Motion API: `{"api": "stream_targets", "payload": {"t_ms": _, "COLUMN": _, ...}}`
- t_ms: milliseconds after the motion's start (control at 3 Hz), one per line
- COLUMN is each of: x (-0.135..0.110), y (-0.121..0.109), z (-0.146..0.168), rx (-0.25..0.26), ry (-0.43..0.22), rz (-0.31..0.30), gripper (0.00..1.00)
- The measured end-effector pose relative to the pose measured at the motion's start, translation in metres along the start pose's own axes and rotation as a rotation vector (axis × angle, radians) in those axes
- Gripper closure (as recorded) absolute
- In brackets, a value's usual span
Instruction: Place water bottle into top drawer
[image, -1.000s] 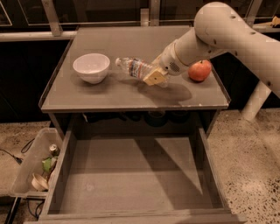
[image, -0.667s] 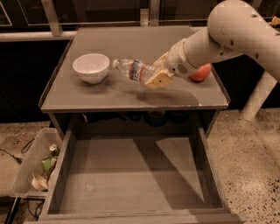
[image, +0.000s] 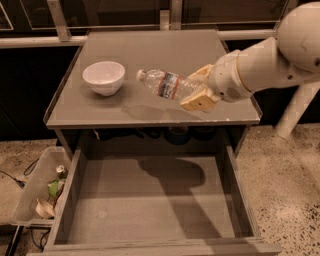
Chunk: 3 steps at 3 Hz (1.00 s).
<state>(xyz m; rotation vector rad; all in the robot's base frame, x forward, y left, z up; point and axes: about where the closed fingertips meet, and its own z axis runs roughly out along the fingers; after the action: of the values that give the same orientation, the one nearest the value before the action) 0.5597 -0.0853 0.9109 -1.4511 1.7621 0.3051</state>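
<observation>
Squeezing the probably light, slippery water bottle by its bottom end, your tool hangs over the counter.

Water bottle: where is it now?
The water bottle lies tilted in the hand, above the table's right-centre, right of the white bowl, behind the open top drawer.

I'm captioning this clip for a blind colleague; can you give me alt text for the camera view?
The gripper holds the water bottle sideways above the grey table, its cap pointing toward a white bowl. Below, the top drawer stands pulled open and bare, with a plastic bin of trash on the floor beside it.
</observation>
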Motion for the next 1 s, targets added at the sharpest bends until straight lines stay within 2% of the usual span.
{"api": "stream_targets", "payload": {"t_ms": 333, "x": 0.025, "y": 0.024, "z": -0.022, "rx": 0.041, "ry": 0.007, "rz": 0.018, "gripper": 1.00}}
{"api": "stream_targets", "payload": {"t_ms": 667, "x": 0.056, "y": 0.047, "z": -0.027, "rx": 0.068, "ry": 0.007, "rz": 0.065, "gripper": 1.00}}
{"api": "stream_targets", "payload": {"t_ms": 1000, "x": 0.084, "y": 0.069, "z": -0.021, "rx": 0.054, "ry": 0.018, "rz": 0.107, "gripper": 1.00}}
